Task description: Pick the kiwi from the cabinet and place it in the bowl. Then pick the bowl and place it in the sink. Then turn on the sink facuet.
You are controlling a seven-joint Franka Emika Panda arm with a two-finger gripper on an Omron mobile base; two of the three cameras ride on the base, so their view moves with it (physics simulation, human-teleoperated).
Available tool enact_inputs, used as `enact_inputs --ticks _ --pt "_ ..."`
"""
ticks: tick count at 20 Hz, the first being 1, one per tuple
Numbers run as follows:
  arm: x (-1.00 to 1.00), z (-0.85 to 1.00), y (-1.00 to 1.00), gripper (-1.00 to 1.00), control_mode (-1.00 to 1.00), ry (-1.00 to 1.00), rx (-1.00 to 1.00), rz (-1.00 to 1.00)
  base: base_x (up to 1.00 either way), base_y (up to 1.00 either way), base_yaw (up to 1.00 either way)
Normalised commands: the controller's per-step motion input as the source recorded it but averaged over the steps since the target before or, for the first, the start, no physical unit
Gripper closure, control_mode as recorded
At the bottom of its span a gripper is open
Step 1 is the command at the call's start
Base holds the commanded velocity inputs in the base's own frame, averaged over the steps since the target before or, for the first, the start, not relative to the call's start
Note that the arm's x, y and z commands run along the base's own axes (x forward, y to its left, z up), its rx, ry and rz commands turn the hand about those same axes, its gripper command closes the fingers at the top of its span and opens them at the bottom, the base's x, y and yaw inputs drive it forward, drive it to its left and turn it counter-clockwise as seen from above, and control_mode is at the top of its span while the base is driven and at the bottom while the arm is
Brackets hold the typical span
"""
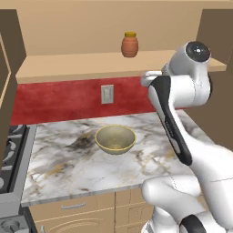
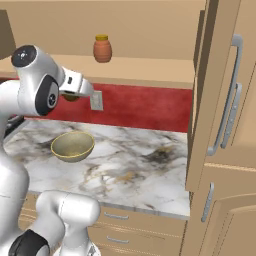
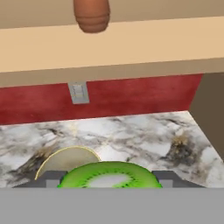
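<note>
Claw (image 3: 109,183): closed on the kiwi, held above the bench on the near side of the bowl; one dark finger tip showed at each side of the fruit in the hand view.
Kiwi (image 3: 109,176): pinched between the finger tips, its bright green cut face with a pale centre turned to the hand camera.
Bowl (image 1: 115,139): dull yellow-olive, upright on the marbled bench (image 1: 68,164), nothing inside it.
Wall: red backsplash (image 1: 59,98) with a grey outlet plate (image 1: 107,94).
Cabinet (image 1: 82,63): tan shelf board above the backsplash.
Jar (image 1: 129,44): orange-brown with a yellow lid, upright on that shelf.
</note>
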Motion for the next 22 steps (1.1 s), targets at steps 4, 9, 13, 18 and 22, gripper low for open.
enact_inputs --ticks 4,9,13,18,22 --pt "-1.0 -0.4 0.3 1.0 -1.0 0.15 0.0 -0.02 0.0 0.0 0.0" --pt "-0.63 -0.93 0.37 1.0 -1.0 0.13 0.0 0.0 0.0 0.0 0.0" --pt "0.3 -1.0 0.3 1.0 -1.0 0.1 0.0 0.04 0.0 0.0 0.0" --pt "0.82 -0.81 0.08 1.0 -1.0 0.08 0.0 0.05 0.0 0.0 0.0" --pt "1.0 -0.38 0.0 1.0 -1.0 0.09 0.01 0.0 0.0 0.0 0.0"
